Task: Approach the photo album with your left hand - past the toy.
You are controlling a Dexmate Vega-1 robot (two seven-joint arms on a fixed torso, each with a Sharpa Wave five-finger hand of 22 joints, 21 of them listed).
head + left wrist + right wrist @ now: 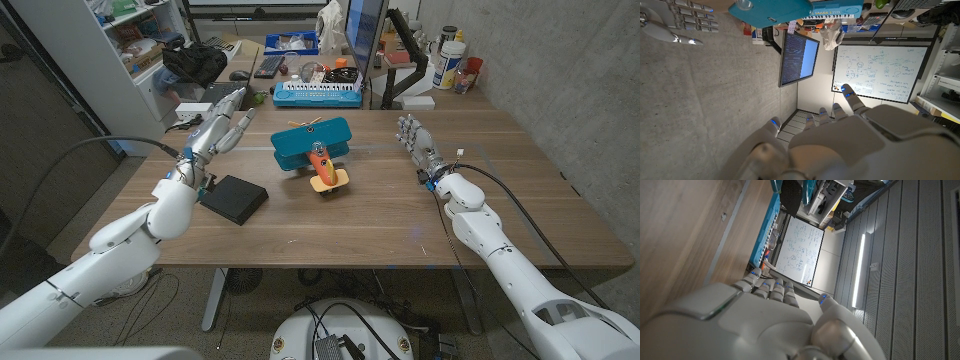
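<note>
The photo album (233,199), a flat black book, lies on the wooden surface (380,225) toward its left side, nearer the front edge than the toy. The toy biplane (314,150), teal with an orange body and yellowish tail, stands right of the album and a little farther back, near the middle of the surface, well apart from the album. The left hand (222,127) is raised above the left part of the surface, beyond the album's far side and left of the biplane, its fingers (237,103) stretched out and apart, holding nothing; the left forearm passes over the surface just left of the album. In the left wrist view the same hand (840,132) shows its back with fingers spread, with the teal wing of the biplane (775,7) and the right hand (677,20) visible beyond it. The right hand (417,141) is raised above the right part of the surface, right of the biplane and apart from it, fingers extended upward and slightly apart, empty. Behind the surface's far edge sit a blue toy keyboard (318,93) and a dark monitor (365,35).
</note>
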